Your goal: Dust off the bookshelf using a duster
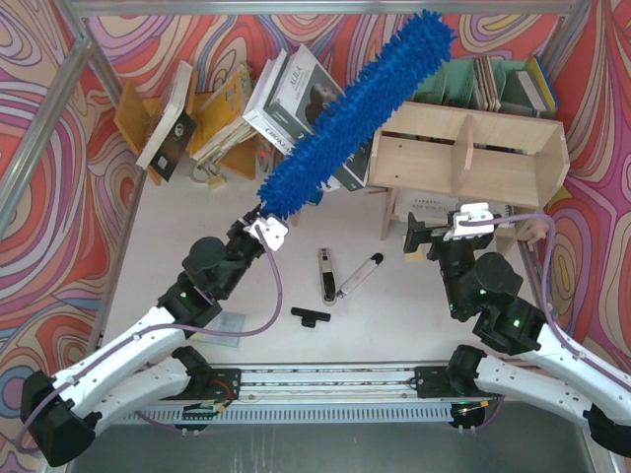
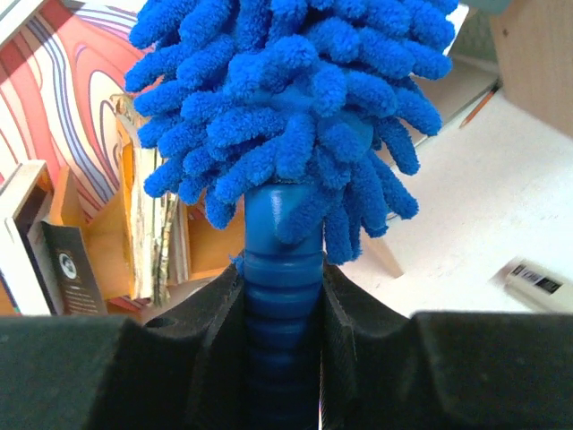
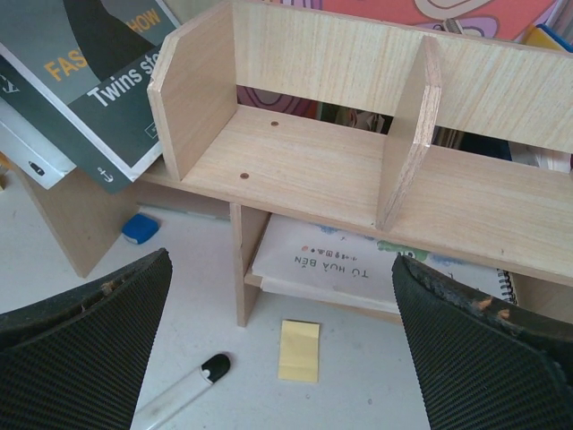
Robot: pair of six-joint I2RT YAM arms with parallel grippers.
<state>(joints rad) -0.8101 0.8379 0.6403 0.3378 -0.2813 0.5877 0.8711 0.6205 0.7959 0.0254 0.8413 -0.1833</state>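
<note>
- Gripping the duster [image 1: 355,108] by its blue handle, the left gripper [image 1: 258,227] has its fingers clamped tight, and the fluffy head slants toward the upper middle of the overhead view.
- The bookshelf [image 1: 493,148] stands at right of frame.
- The right gripper [image 1: 422,239] hovers in front of it, fingers wide apart and holding nothing.

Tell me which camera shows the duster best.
The top view: the whole duster shows, handle to tip, held by the left claw. The left wrist view shows only its handle and lower fluff; the right wrist view, none of it.
</note>
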